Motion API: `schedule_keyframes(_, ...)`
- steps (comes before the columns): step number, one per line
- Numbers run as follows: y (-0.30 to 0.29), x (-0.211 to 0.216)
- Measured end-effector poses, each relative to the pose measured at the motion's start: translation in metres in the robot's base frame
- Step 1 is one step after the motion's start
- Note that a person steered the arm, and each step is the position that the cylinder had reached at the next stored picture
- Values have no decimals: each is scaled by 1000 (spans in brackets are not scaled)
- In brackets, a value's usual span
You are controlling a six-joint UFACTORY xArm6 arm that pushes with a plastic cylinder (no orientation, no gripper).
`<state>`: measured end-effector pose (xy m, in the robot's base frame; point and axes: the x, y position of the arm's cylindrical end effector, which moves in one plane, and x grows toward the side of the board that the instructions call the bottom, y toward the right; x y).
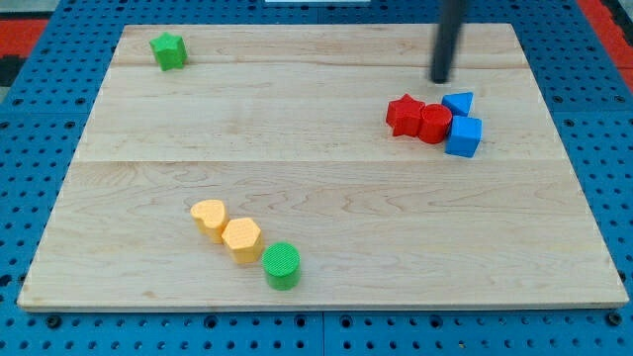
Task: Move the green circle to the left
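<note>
Green circle (282, 265) touches yellow hexagon (241, 239); my tip (440, 79) far off, upper right.

Pale matt wooden board (326, 198); ridged green circle (282, 265); blue perforated base (40, 119).

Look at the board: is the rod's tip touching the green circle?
No. My tip is near the view's top right, above the red and blue blocks, while the green circle sits far off at the bottom beside a yellow block.
</note>
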<state>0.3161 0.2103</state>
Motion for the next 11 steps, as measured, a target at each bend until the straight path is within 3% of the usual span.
schedule_keyframes(1, 42, 95)
schedule_keyframes(2, 38, 163)
schedule_keyframes(4, 34, 248)
schedule_keyframes(5, 22, 274)
schedule_keyframes(6, -53, 294)
schedule_keyframes(7, -165, 296)
schedule_keyframes(8, -213, 296)
schedule_keyframes(11, -210, 296)
